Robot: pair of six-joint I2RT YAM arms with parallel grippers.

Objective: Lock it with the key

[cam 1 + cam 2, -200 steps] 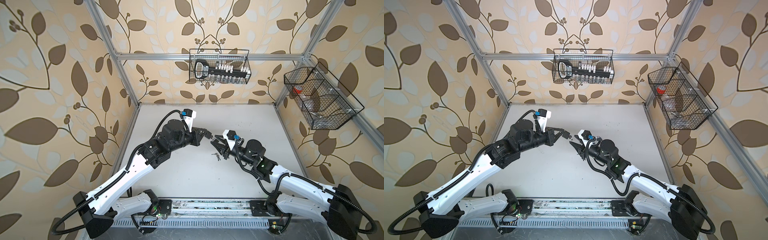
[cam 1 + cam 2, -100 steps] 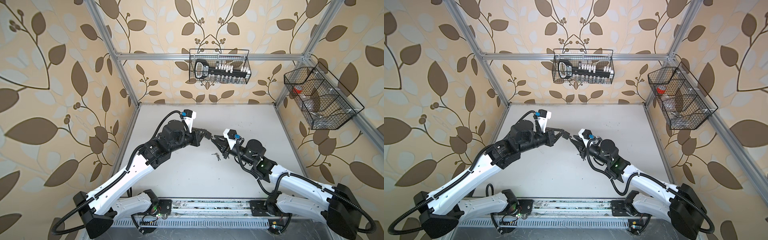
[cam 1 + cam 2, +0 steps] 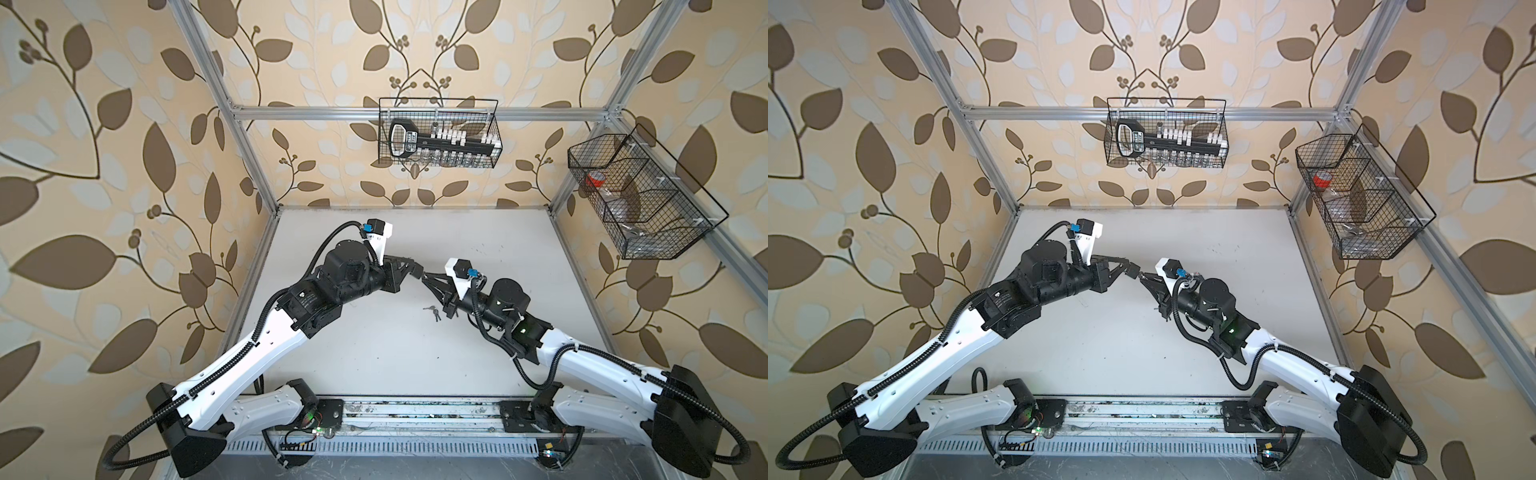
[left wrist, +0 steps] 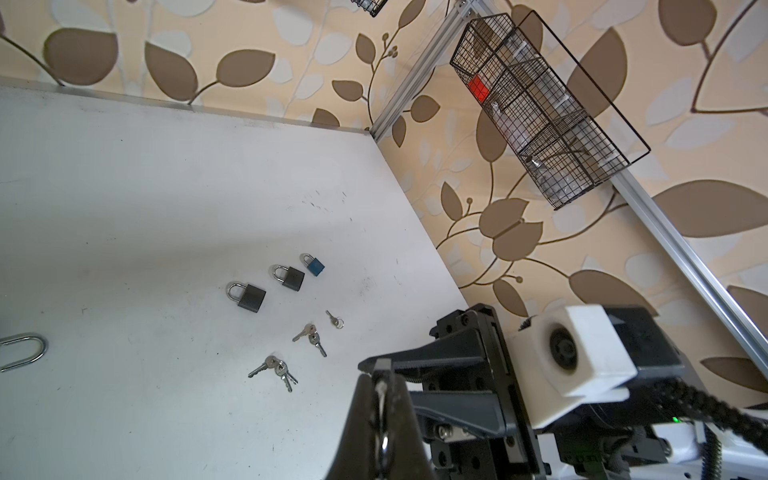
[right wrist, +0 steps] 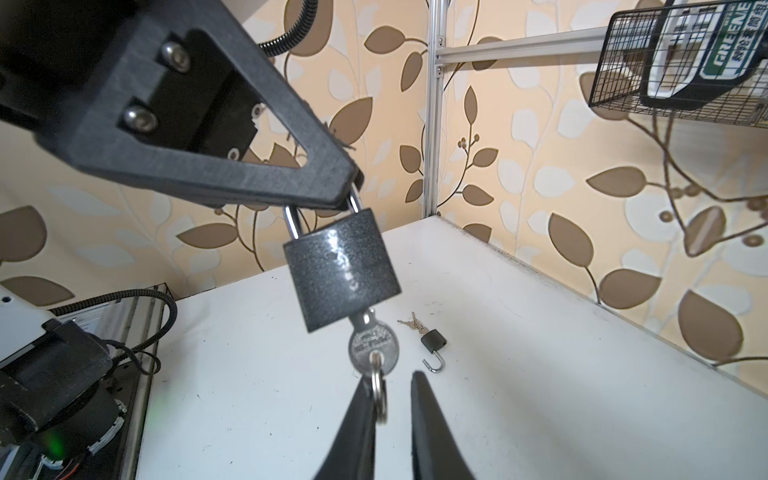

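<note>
Narrowed since a second ago, the right fingers [image 5: 353,432] are seen slightly apart just below the small silver key [image 5: 372,343], nothing clamped. Key is seated in the base of the dark grey metal padlock [image 5: 343,274], which is held above the white surface [image 5: 540,374] by its shackle in the closed left fingers [image 5: 249,183]. Padlock judged rigid and dense; key thin, slippery: its flat head is to be pinched.

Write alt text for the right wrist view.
The left pincer holds a padlock by its shackle above the table, a key in it. The right pincer, jaws slightly apart, is at the key's ring. A small open padlock lies beyond.
</note>
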